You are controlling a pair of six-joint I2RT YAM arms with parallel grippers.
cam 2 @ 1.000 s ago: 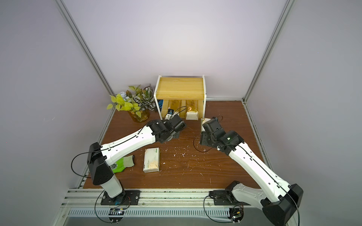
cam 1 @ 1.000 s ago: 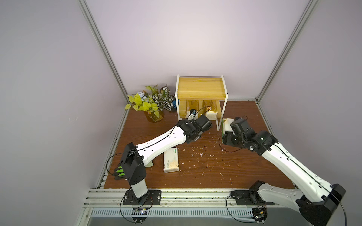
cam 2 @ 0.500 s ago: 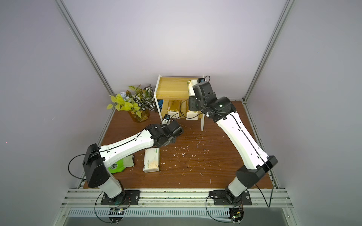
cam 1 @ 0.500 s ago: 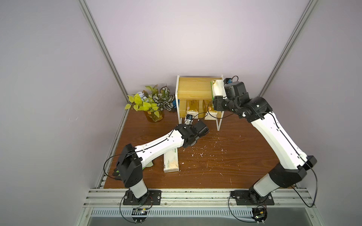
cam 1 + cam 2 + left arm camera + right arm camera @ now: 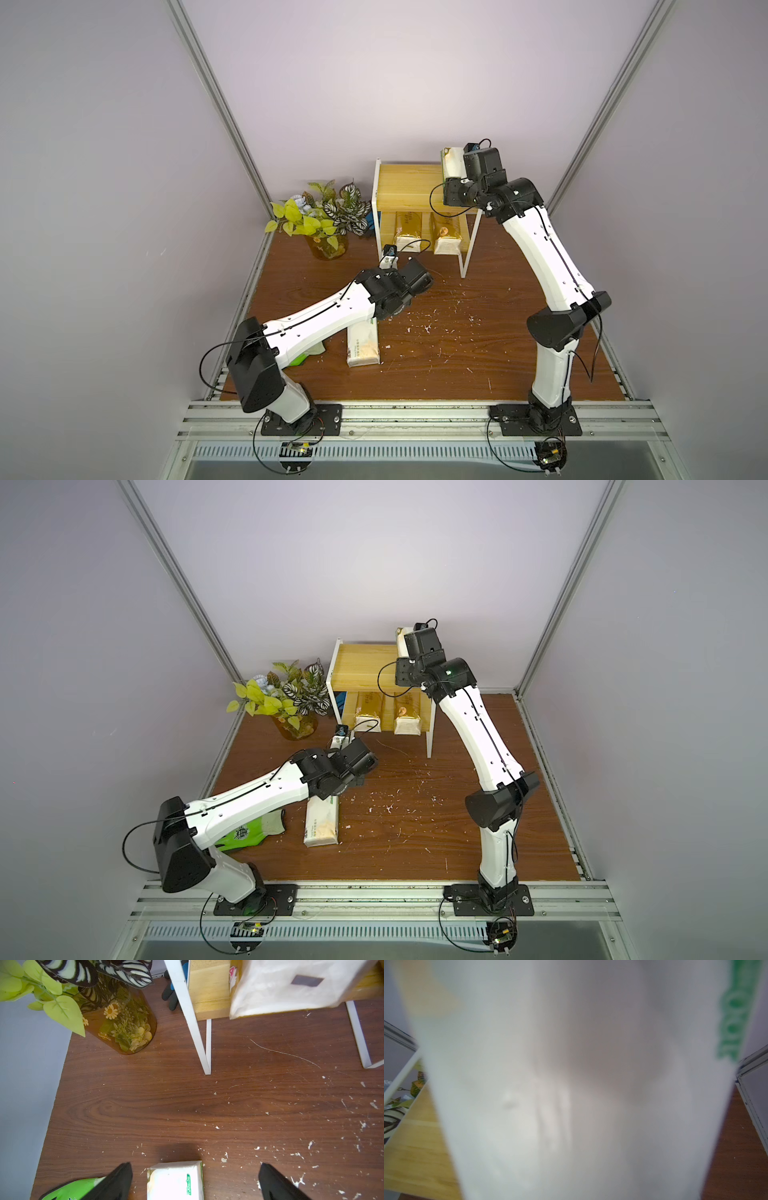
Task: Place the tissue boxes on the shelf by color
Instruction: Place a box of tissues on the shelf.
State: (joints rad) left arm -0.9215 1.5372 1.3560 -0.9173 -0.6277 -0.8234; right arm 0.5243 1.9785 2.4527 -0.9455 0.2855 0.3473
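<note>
- Progress, as I judge it: two of the four packs are placed. Both gold packs (image 5: 408,230) lie side by side on the lower board of the shelf (image 5: 405,187), with their ends toward the near side.
- Top board is bare. Neither white pack rests on it yet.
- Right tool (image 5: 463,170) is clamped on the held white pack (image 5: 449,160), which hangs tilted in the air over the far right corner of the top board. The pack's blurred white face fills my right wrist view and hides the jaws themselves.
- Left tool (image 5: 195,1164) is spread wide and empty. It hovers over the far end of the loose white pack (image 5: 175,1181), apart from it as far as I can tell.
- That pack lies flat on the counter (image 5: 457,365), left of centre.
- Remaining: set the held pack down on top, then lift the loose one and place it beside it.
- Materials: the packs are soft bricks in plastic wrap. The gold ones are shiny with pale crimped ends. The white ones carry peach print and green lettering.
- The shelf has pale yellow wooden boards on thin white metal legs.
- The counter is dark wood grain, strewn with white crumbs (image 5: 424,328).
- Also present: a potted plant (image 5: 320,216) left of the shelf and a green glove (image 5: 249,835) under the left arm.
</note>
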